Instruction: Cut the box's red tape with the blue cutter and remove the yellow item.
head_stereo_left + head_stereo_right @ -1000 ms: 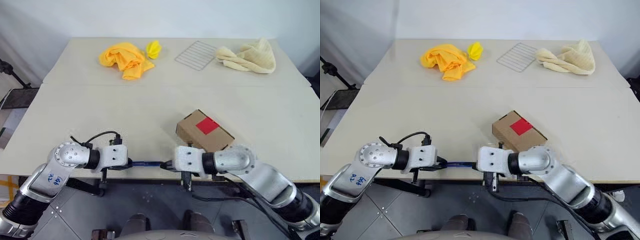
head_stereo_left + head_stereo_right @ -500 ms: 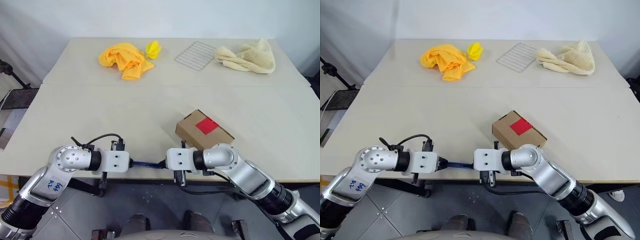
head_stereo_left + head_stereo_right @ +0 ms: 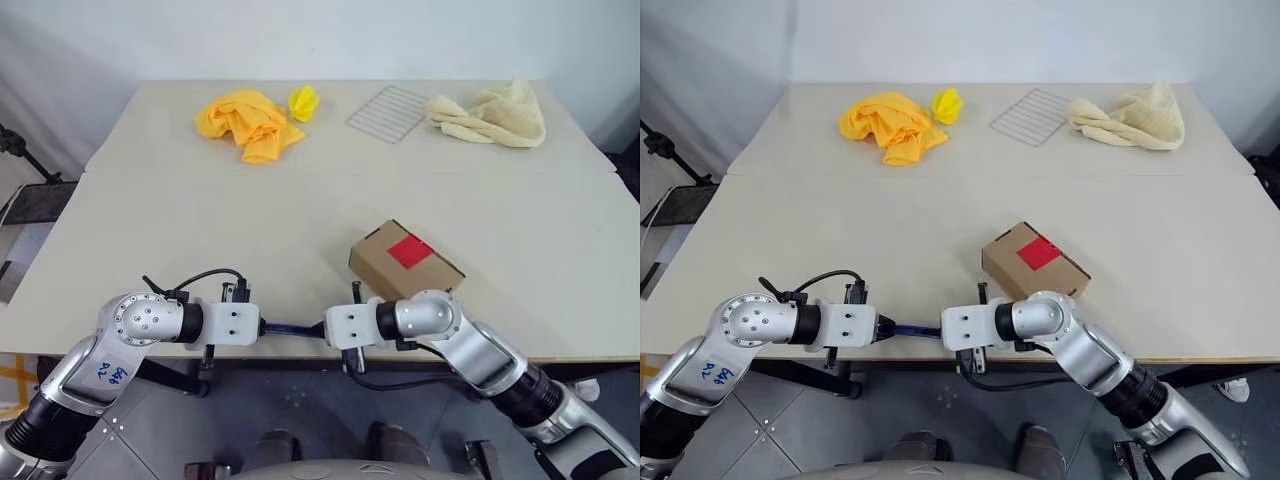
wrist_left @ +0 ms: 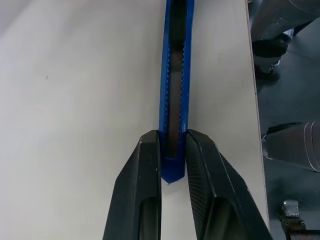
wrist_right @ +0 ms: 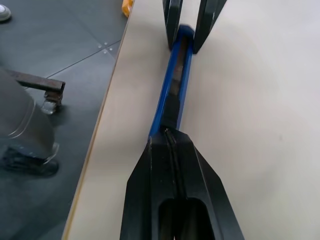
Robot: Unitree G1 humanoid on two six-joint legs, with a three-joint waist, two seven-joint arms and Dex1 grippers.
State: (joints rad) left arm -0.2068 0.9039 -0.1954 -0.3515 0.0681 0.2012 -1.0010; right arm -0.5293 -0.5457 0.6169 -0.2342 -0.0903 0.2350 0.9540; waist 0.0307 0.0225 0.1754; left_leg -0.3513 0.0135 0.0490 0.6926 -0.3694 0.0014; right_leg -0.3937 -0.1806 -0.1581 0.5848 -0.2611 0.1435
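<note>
The brown box (image 3: 405, 262) sits near the table's front edge, right of centre, with the square of red tape (image 3: 413, 250) on its top. The blue cutter (image 3: 292, 327) lies along the front edge, to the box's left. My left gripper (image 4: 172, 137) is shut on one end of the cutter (image 4: 176, 75). My right gripper (image 5: 170, 134) is shut, its fingertips pressed together at the other end of the cutter (image 5: 175, 85). I cannot tell if it pinches anything. The yellow item is at the back of the table.
At the back of the table lie an orange-yellow cloth (image 3: 245, 120), a small yellow crumpled scrap (image 3: 303, 101), a wire rack (image 3: 388, 105) and a cream towel (image 3: 495, 112). The table's front edge (image 5: 107, 115) runs just beside the cutter.
My right forearm has swung lower and its wrist has rolled, with the gripper edging left along the table's front edge. The left gripper and the cutter have stayed put.
</note>
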